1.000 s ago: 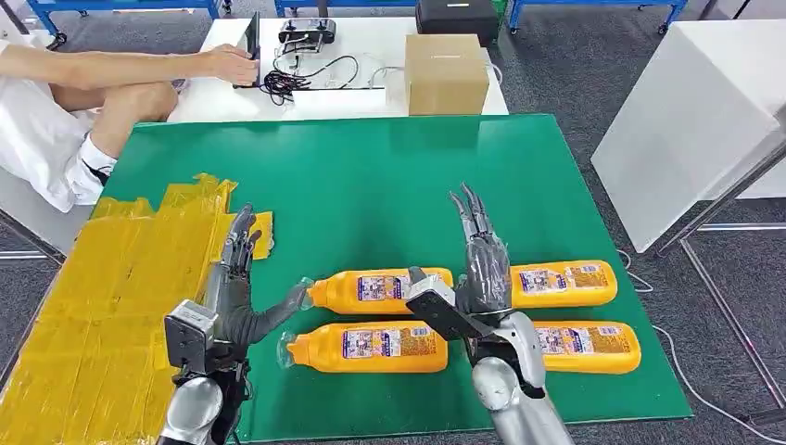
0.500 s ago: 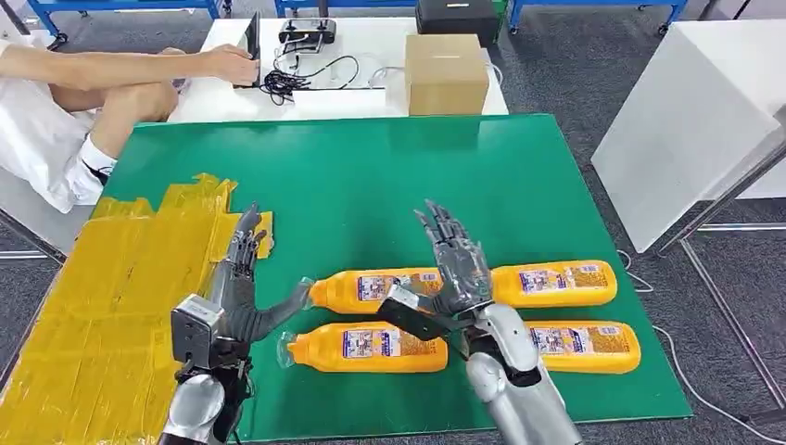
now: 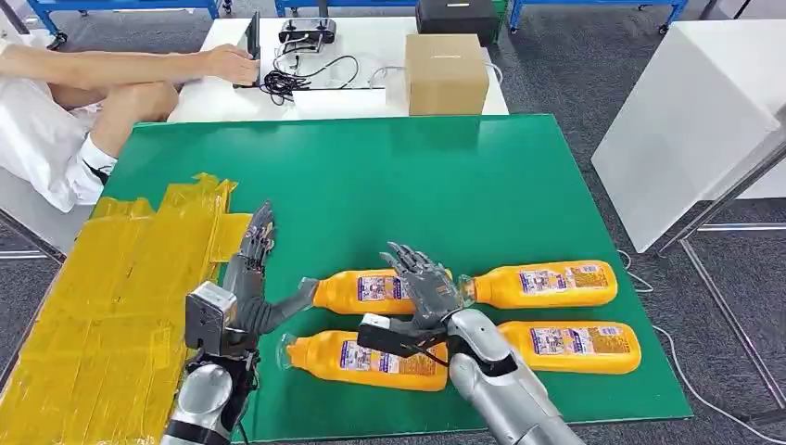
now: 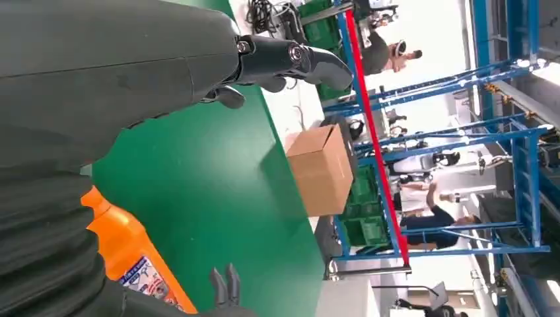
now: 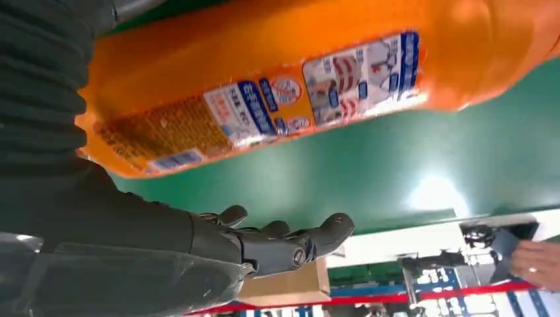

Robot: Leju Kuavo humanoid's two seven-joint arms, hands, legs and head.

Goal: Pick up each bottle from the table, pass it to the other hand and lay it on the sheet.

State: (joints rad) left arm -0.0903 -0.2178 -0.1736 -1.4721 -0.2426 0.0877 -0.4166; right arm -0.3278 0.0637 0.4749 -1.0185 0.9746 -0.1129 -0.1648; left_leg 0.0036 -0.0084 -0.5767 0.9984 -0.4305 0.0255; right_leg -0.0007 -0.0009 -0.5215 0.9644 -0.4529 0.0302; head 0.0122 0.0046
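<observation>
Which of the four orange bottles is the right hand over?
The far-left orange plastic bottle in the back row: the right hand hovers open over its base end, fingers spread. The wrist and arm partly cover the front two.

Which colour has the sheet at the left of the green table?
The sheet is yellow, seen best in the head view.

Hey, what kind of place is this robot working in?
Probably a robot lab or test workshop: blue racks behind, a white bench with cables and a cardboard box, and a green table of bottles.
</observation>
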